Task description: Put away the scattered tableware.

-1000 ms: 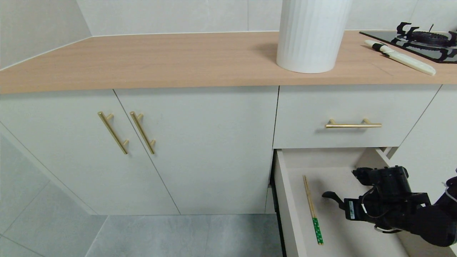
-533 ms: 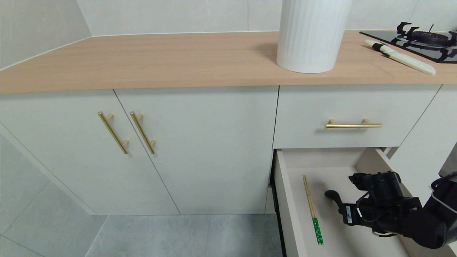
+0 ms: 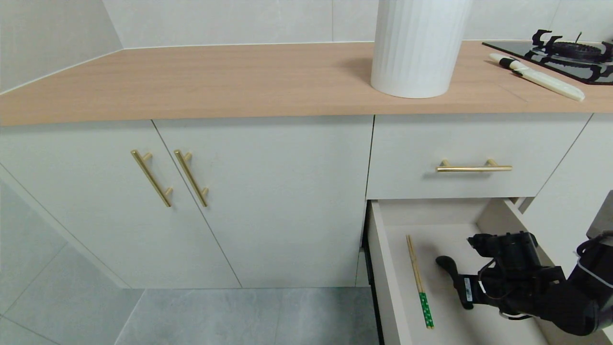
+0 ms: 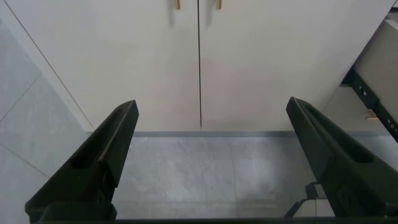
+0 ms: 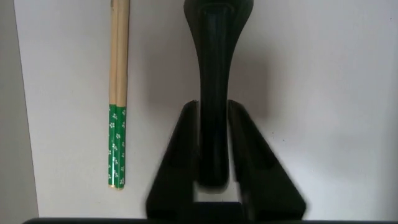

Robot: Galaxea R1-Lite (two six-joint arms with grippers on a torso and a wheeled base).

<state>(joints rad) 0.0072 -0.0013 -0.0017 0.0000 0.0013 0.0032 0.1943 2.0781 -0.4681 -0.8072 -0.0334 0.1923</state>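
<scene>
Right gripper (image 3: 463, 286) is opening around a black spoon (image 3: 444, 263) in the open drawer (image 3: 383, 268); in the right wrist view the fingers (image 5: 186, 127) stand loosely on either side of the spoon's handle, its wider end sticking out past the fingertips. Wooden chopsticks (image 3: 419, 283) with green ends lie flat on the drawer floor just beside the fingers, apart from the spoon. Left gripper (image 4: 211, 107) has its fingers spread wide with nothing between them, facing the closed cabinet doors (image 4: 199, 62) and grey floor. A knife (image 3: 536, 76) lies on the countertop (image 3: 215, 81), well apart from either gripper.
</scene>
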